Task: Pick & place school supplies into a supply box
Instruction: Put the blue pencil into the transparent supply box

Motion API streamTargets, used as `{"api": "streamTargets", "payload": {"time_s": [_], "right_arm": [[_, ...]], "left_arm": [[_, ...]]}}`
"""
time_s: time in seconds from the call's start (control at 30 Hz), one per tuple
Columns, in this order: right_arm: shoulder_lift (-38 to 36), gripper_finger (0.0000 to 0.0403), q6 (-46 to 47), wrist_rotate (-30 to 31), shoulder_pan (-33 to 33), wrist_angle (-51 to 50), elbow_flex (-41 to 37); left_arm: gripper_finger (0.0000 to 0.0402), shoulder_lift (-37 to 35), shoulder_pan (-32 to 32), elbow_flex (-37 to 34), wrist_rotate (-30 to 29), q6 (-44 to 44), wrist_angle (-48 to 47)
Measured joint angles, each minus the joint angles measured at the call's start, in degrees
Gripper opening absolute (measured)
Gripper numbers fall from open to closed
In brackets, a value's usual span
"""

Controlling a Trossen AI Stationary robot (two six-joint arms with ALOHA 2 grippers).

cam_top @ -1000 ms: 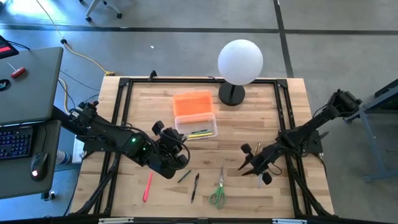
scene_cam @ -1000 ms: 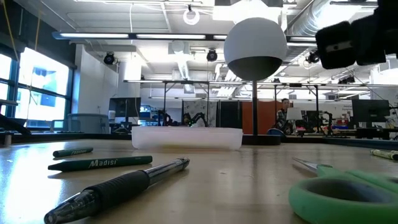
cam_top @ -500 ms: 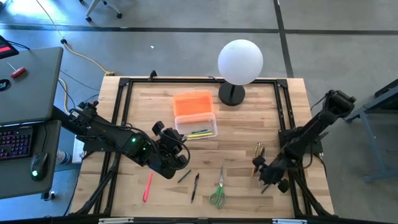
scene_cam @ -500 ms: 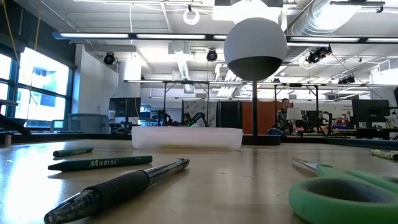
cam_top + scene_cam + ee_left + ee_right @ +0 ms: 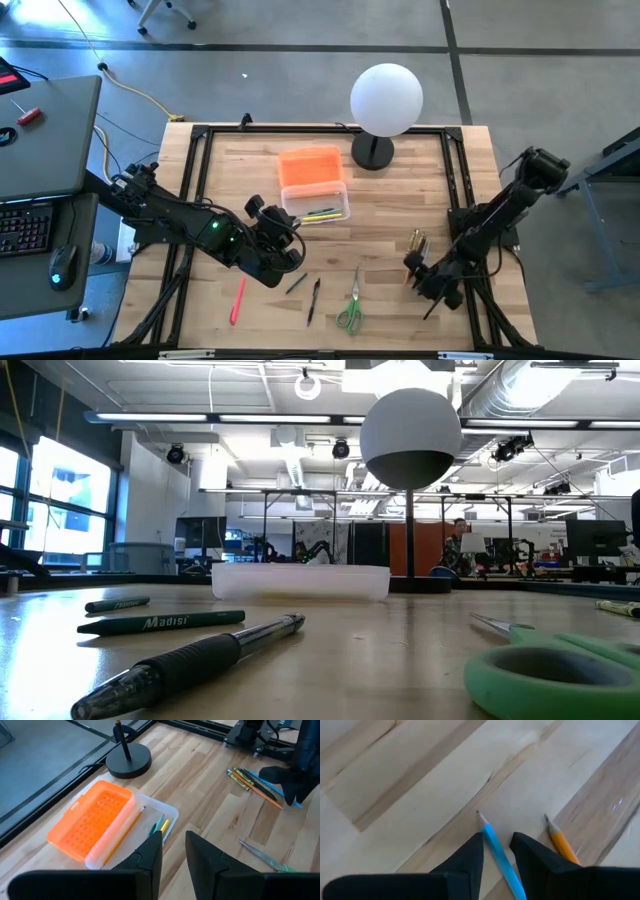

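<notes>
Right end effector (image 5: 496, 851) has come down, straddling a blue pencil (image 5: 500, 857).

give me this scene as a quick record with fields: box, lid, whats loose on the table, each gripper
box: clear supply box, open, a few pencils inside
lid: orange lid lying against the box's far side
loose: pink-red marker, two dark pens, green scissors, small pencil bundle
left gripper: empty, jaws slightly apart, near the box
right gripper: low over the table, straddling a blue pencil, orange pencil beside it
other: globe lamp at the far edge
</notes>
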Motion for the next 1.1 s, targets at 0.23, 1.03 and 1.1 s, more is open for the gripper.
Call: {"api": "streamTargets", "payload": {"time_s": [0.23,1.03,1.1], "right_arm": [[1.57,0.0017,-0.2,-1.82,-0.54,12.0,-5.15],[19.4,0.0006,-9.43,4.51,-14.42,36.47,3.88],[18.62,0.0007,-10.93,5.16,-14.49,34.94,4.64]], "left_arm": [[0.0117,0.0,0.01,0.0,0.04,0.0,-0.02],[0.0117,-0.04,0.0,0.0,1.56,-0.46,0.23],[0.0117,-0.04,0.01,0.0,1.55,-0.46,0.2]]}}
